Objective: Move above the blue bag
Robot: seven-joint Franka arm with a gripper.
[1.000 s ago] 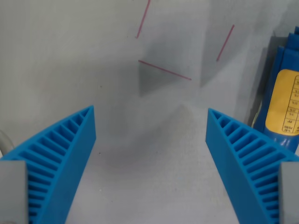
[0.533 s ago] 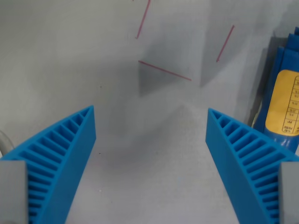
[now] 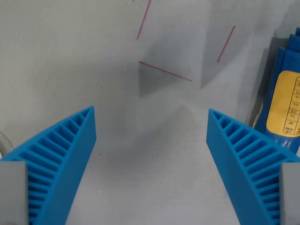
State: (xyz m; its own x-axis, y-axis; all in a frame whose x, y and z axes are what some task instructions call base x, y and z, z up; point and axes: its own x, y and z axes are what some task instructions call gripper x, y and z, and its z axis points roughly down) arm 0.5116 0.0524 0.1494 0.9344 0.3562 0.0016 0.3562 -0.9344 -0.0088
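Blue bag sits at wrist view's right edge, not under gripper; jaws wide apart, empty, over bare table; move undone.

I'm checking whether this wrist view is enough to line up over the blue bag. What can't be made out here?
- Blue bag: mostly cut off by the wrist view's right edge; its full outline is unseen.
- Yellow label: print too small to read.
- End effector: fingers cut off by the bottom edge.
- Pale curved thing: cut off at the left edge, unidentifiable.
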